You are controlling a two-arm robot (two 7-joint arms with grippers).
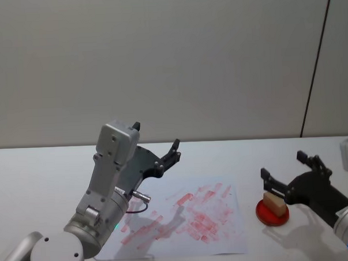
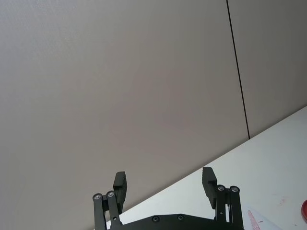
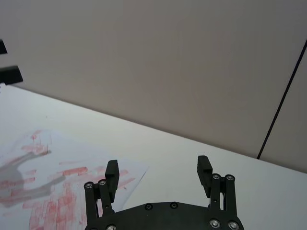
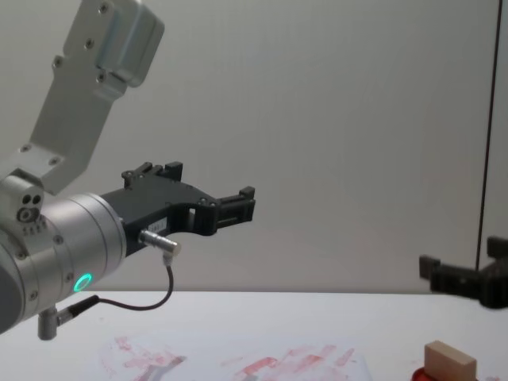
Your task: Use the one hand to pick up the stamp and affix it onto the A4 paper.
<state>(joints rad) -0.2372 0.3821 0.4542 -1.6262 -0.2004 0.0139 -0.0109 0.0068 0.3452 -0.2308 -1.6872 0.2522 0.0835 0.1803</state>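
We see the stamp (image 1: 275, 203) standing on the round red ink pad (image 1: 272, 215) on the worktop (image 1: 43, 171), near the right edge of the A4 paper (image 1: 183, 219). The right gripper (image 1: 282, 166) hangs just above it — jaws wide, holding nothing. The left gripper (image 1: 157, 137) hovers over the red-smeared paper, jaws wide too.

The paper (image 1: 189, 219) lies flat on the table (image 1: 37, 171) straight before me. Just to its right, apart from its edge, the ink pad (image 1: 272, 214) sits on the table, and the stamp (image 1: 275, 203) stands on top of the pad. My right gripper (image 1: 283, 166) hangs above the stamp, clear of it. My left gripper (image 1: 157, 137) is raised high over the paper's left half. The wall (image 1: 171, 61) stands behind the table.
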